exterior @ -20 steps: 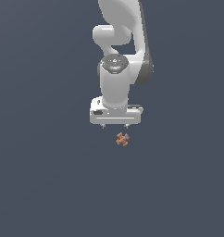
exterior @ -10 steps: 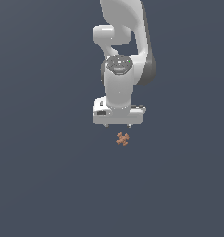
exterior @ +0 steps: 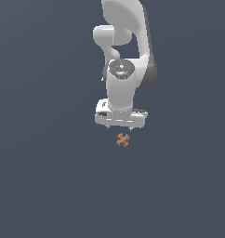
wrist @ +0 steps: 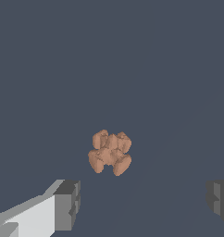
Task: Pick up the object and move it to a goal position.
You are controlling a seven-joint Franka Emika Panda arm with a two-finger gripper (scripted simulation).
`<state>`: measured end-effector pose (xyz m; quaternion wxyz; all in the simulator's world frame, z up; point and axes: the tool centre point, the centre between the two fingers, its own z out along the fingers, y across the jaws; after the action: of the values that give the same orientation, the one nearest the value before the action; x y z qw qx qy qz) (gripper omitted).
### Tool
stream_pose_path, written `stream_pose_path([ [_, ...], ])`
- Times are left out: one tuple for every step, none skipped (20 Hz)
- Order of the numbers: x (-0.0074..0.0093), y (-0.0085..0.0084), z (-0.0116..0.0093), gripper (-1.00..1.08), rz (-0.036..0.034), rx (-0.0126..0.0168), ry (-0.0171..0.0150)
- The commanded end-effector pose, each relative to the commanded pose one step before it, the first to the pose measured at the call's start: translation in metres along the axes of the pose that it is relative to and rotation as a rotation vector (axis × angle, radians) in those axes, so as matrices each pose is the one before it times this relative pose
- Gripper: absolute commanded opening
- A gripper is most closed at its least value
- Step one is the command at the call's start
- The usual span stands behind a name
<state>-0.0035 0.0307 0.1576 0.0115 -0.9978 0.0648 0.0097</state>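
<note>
Grey-blue ground (exterior: 44, 186): flat and plain on all sides, so the small piece lying on it stands out with nothing crowding it.
Arm (exterior: 126, 51): white, coming down from the exterior view's top and ending wrist-down, which points the hand straight at the ground, to my eye the posture for a grasp from above.
Gripper (exterior: 121, 126): broad white bar held level just over the piece; its two short tips barely poke out beneath it in the exterior view.
Fingers (wrist: 66, 203): spread wide, one grey pad at either edge of the wrist view with bare ground between them and nothing gripped; I'd say that gap is kept so the piece can pass between the pads.
Object (exterior: 123, 139): tiny orange-brown knobbly cross with stubby prongs, lying on the ground just below the gripper in the exterior view, and ahead of the gap between the pads in the wrist view (wrist: 109, 152), touched by neither.
Step in hand: likely the approach before the grasp; the piece is not yet lifted.
Goal position: no marker shows in either view.
</note>
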Motion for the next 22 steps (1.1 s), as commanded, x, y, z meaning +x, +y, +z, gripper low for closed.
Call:
stream_pose_path([
  [-0.00035, -0.00192, 0.00449, 1.00, 0.04787, -0.00025, 0.00063],
  [-0.00019, -0.00082, 0.00201, 1.00, 0.02193, -0.00015, 0.00038],
  [-0.00023, -0.00085, 0.00212, 1.00, 0.02322, -0.00018, 0.00043],
  [-0.00027, -0.00088, 0.00223, 1.00, 0.02451, -0.00022, 0.00047],
  [-0.00031, -0.00089, 0.00230, 1.00, 0.02537, -0.00025, 0.00052],
  [-0.00034, -0.00087, 0.00230, 1.00, 0.02541, -0.00028, 0.00055],
  [-0.00037, -0.00085, 0.00229, 1.00, 0.02541, -0.00030, 0.00059],
  [-0.00039, -0.00083, 0.00229, 1.00, 0.02540, -0.00032, 0.00062],
  [-0.00042, -0.00080, 0.00228, 1.00, 0.02541, -0.00034, 0.00066],
  [-0.00045, -0.00078, 0.00227, 1.00, 0.02541, -0.00036, 0.00070],
  [-0.00047, -0.00075, 0.00226, 1.00, 0.02541, -0.00038, 0.00074],
  [-0.00050, -0.00073, 0.00226, 1.00, 0.02540, -0.00040, 0.00079],
  [-0.00052, -0.00070, 0.00225, 1.00, 0.02541, -0.00041, 0.00083],
  [-0.00054, -0.00068, 0.00224, 1.00, 0.02540, -0.00042, 0.00088],
  [-0.00056, -0.00065, 0.00223, 1.00, 0.02540, -0.00043, 0.00092],
  [-0.00058, -0.00062, 0.00222, 1.00, 0.02540, -0.00043, 0.00097],
  [-0.00059, -0.00059, 0.00221, 1.00, 0.02540, -0.00043, 0.00102],
  [-0.00061, -0.00056, 0.00220, 1.00, 0.02539, -0.00043, 0.00107],
  [-0.00063, -0.00053, 0.00219, 1.00, 0.02539, -0.00043, 0.00112],
  [-0.00063, -0.00049, 0.00216, 1.00, 0.02512, -0.00042, 0.00116],
  [-0.00062, -0.00044, 0.00204, 1.00, 0.02390, -0.00040, 0.00115],
  [-0.00059, -0.00039, 0.00192, 1.00, 0.02261, -0.00037, 0.00114],
])
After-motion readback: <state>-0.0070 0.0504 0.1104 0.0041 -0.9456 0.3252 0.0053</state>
